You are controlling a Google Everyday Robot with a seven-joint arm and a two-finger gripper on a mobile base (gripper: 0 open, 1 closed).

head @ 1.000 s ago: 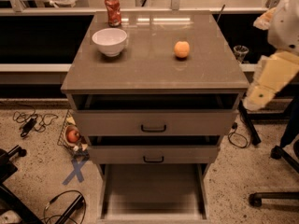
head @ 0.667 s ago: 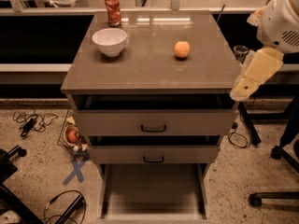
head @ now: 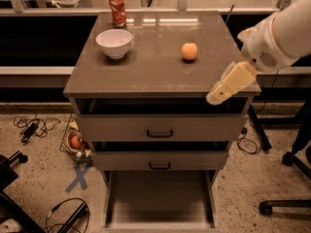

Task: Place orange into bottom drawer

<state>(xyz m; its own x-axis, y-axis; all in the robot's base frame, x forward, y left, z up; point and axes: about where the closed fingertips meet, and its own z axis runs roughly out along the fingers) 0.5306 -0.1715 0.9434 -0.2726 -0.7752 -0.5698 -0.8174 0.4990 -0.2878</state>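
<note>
Orange [head: 189,51] sits on the cabinet top [head: 160,74], right of centre, well apart from the white bowl [head: 114,42] and red can [head: 117,11] at back left. Gripper [head: 218,93] hangs at the top's front right corner, angled down-left; open or closed, cannot tell. Bottom drawer [head: 160,203] stands pulled out.

The worktop [head: 155,69] looks smooth and faintly glossy, the white bowl [head: 114,42] glazed, the orange [head: 189,51] matt-skinned, the bottom drawer [head: 160,198] dull and smooth, and the claw [head: 228,85], at right of centre, smooth cream plastic.
</note>
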